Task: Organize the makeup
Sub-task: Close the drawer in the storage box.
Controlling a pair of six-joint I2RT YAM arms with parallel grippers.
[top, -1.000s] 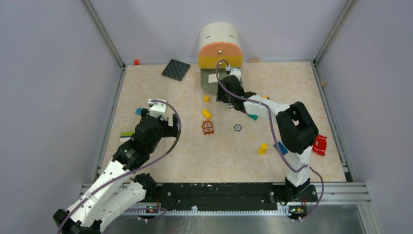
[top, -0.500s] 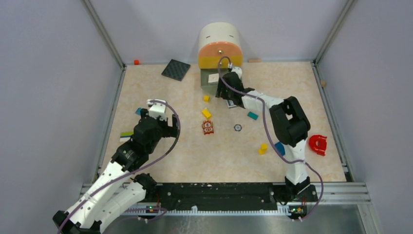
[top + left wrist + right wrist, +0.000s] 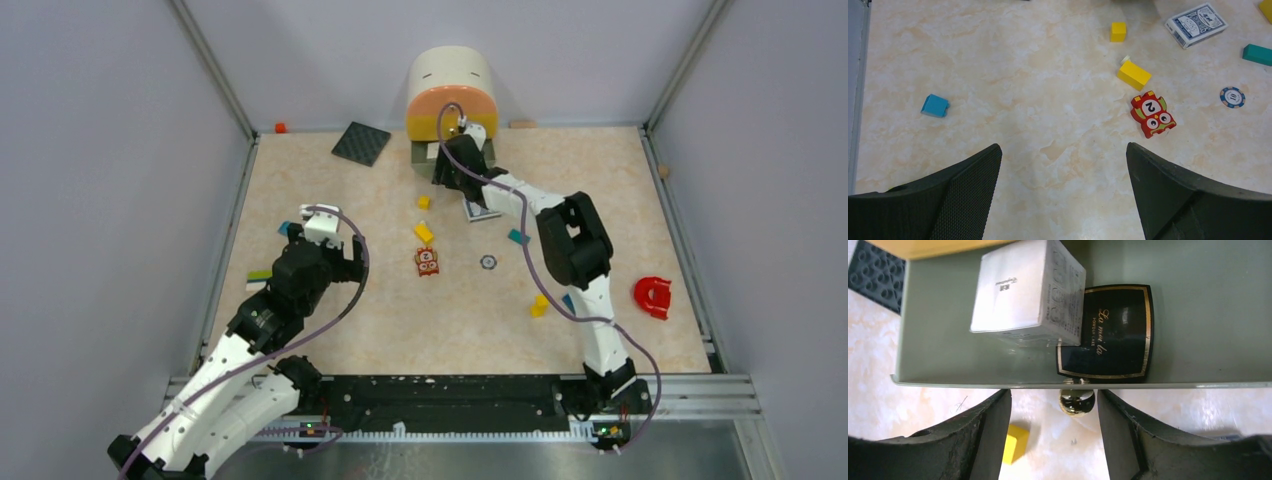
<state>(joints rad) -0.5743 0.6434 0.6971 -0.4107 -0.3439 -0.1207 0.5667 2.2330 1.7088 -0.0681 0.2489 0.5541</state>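
Note:
A grey drawer (image 3: pixel 1198 315) stands pulled out of the rounded white-and-orange organizer (image 3: pixel 451 92) at the back. In it lie a black square compact (image 3: pixel 1105 330) and a white cosmetics box (image 3: pixel 1023 290). My right gripper (image 3: pixel 1054 440) is open and empty just in front of the drawer's front edge, its fingers either side of the gold knob (image 3: pixel 1077 402) without touching it; it also shows in the top view (image 3: pixel 452 165). My left gripper (image 3: pixel 1062 149) is open and empty above bare table at the left (image 3: pixel 345 258). Brush, pencils, metal tool and pouch are out of view.
A card deck (image 3: pixel 480 210), yellow blocks (image 3: pixel 424 232), a red owl block (image 3: pixel 1152 114), a poker chip (image 3: pixel 1232 97), a teal block (image 3: pixel 518 237) and a blue block (image 3: pixel 935 105) lie mid-table. A black studded mat (image 3: pixel 361 143) lies back left. A red horseshoe piece (image 3: pixel 652 296) lies right.
My right arm has swung back and to the left, bringing its gripper from beside the card deck up to the drawer front. The left arm has not moved.

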